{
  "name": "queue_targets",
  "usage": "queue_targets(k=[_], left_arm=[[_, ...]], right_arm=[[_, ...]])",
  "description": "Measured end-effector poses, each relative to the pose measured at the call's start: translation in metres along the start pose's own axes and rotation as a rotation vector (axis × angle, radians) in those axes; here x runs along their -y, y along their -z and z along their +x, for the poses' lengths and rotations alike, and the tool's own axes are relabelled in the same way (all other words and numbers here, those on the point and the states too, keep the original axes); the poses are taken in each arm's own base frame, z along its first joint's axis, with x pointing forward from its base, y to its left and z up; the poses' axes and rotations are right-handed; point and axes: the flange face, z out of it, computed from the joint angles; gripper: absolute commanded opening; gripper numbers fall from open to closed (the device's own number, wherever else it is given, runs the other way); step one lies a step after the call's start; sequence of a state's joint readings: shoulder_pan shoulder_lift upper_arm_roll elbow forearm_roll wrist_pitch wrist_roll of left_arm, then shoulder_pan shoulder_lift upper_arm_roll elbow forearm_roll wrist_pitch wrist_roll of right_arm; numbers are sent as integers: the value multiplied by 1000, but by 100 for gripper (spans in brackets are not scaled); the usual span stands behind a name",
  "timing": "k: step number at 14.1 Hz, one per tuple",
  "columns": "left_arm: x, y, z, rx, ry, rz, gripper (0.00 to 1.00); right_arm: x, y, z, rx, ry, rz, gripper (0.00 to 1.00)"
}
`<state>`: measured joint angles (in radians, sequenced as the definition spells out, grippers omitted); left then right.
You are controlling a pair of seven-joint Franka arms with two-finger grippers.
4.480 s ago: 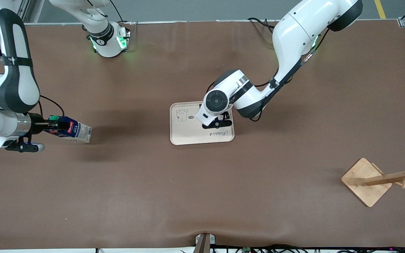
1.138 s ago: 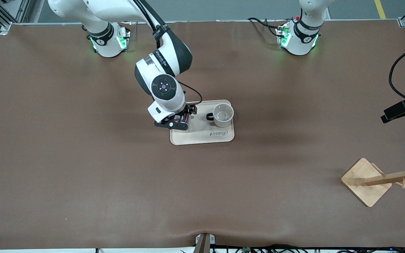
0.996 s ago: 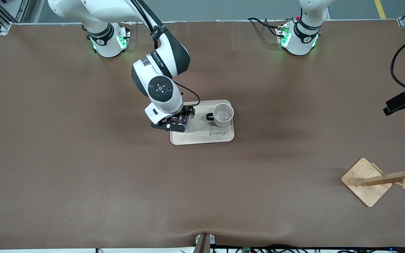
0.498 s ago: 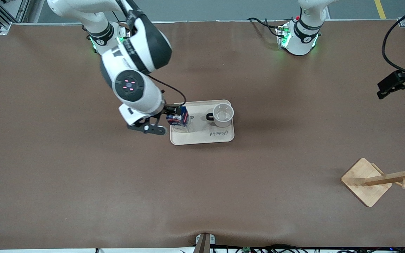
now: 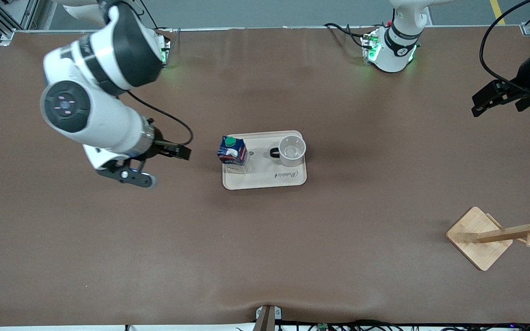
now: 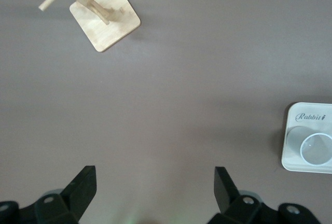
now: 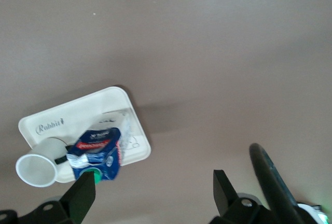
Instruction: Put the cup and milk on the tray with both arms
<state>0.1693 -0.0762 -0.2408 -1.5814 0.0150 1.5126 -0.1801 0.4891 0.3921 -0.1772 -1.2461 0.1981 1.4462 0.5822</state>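
Note:
The cream tray (image 5: 265, 180) lies mid-table. The dark blue milk carton (image 5: 233, 150) with its green cap stands upright on the tray's end toward the right arm. The white cup (image 5: 291, 151) stands upright on the tray's other end, its black handle toward the carton. My right gripper (image 5: 182, 152) is open and empty, over the table beside the tray toward the right arm's end. My left gripper (image 5: 482, 102) is open and empty, raised over the left arm's end of the table. The right wrist view shows the gripper (image 7: 154, 185), carton (image 7: 98, 151), cup (image 7: 36, 169) and tray (image 7: 93, 110). The left wrist view shows the gripper (image 6: 154, 182), cup (image 6: 316, 149) and tray (image 6: 307, 117).
A wooden rack with a square base (image 5: 479, 238) and pegs lies nearer the front camera at the left arm's end; it also shows in the left wrist view (image 6: 106, 21). The brown table mat (image 5: 265, 253) spreads around the tray.
My right gripper let go of the milk carton on the tray, opened and drew back toward the right arm's end. My left gripper, the cup set down, withdrew to the table's end.

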Motion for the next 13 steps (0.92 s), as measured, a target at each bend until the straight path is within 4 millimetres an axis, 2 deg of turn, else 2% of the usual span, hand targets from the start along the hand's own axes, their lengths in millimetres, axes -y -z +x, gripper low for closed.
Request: queue_targets(k=[3, 6, 9, 13], left_arm=[[-11, 5, -15, -7, -17, 0, 100], [-11, 8, -18, -11, -19, -3, 100], [-5, 8, -17, -11, -9, -4, 100], [-3, 6, -15, -11, -4, -6, 100]], right_arm=[[-51, 18, -9, -33, 28, -65, 100], [-94, 25, -19, -41, 88, -63, 100], [-157, 39, -9, -45, 243, -35, 100], [-232, 54, 4, -63, 309, -5, 100]])
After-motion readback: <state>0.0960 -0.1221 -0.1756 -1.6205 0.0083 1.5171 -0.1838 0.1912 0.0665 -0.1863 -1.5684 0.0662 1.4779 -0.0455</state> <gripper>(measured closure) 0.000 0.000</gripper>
